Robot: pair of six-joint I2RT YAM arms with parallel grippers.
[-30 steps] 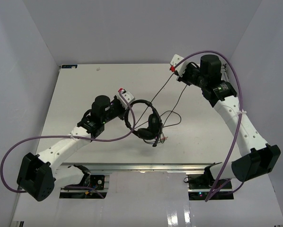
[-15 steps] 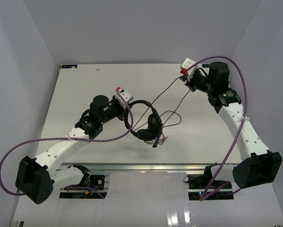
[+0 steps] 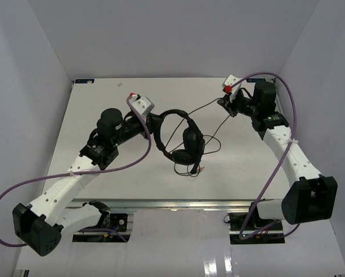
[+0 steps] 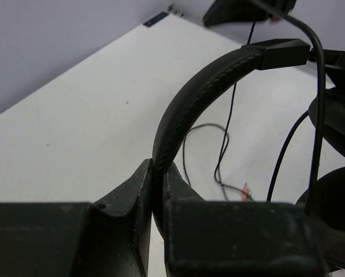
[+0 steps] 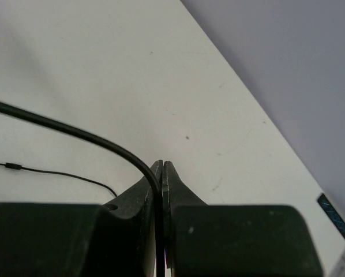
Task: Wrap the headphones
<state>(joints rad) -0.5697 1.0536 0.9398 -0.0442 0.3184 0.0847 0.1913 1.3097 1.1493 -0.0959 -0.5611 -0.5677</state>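
The black headphones are held up over the middle of the white table. My left gripper is shut on the padded headband, seen close in the left wrist view, with the earcups hanging to the right. My right gripper is shut on the thin black cable, which runs taut from the headphones up to it. More cable loops lie on the table, ending in pinkish plugs, also seen in the left wrist view.
Thick purple robot cables trail along both arms. White walls close in the table at the back and sides. A metal rail runs along the near edge.
My left gripper has lifted and swung the headphones up and to the right. My right gripper has moved down, keeping the cable pinched.
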